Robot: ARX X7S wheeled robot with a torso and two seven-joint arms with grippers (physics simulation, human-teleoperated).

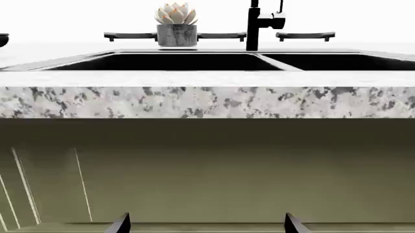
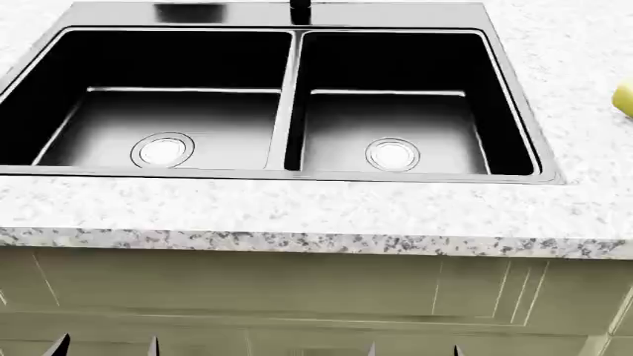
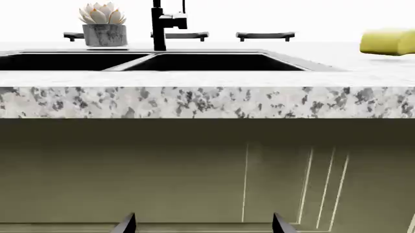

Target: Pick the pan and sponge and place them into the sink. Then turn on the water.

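Note:
The black double-basin sink (image 2: 293, 96) is set in the speckled counter, with both basins bare and a silver drain in each. Its black tap (image 1: 255, 24) stands behind the divider and also shows in the right wrist view (image 3: 158, 24). I see no water falling from it. The pale-yellow sponge (image 2: 624, 99) lies on the counter right of the sink and also shows in the right wrist view (image 3: 388, 41). The pan is just in view at the left edge of the left wrist view. My left gripper (image 1: 206, 223) and right gripper (image 3: 202, 222) are open and empty, low in front of the cabinet, below the counter edge.
A grey pot with a pale succulent (image 1: 176, 26) stands behind the left basin. Dark bar handles (image 1: 304, 35) line the back. The speckled counter edge (image 2: 296, 241) overhangs the olive cabinet doors (image 2: 247, 285).

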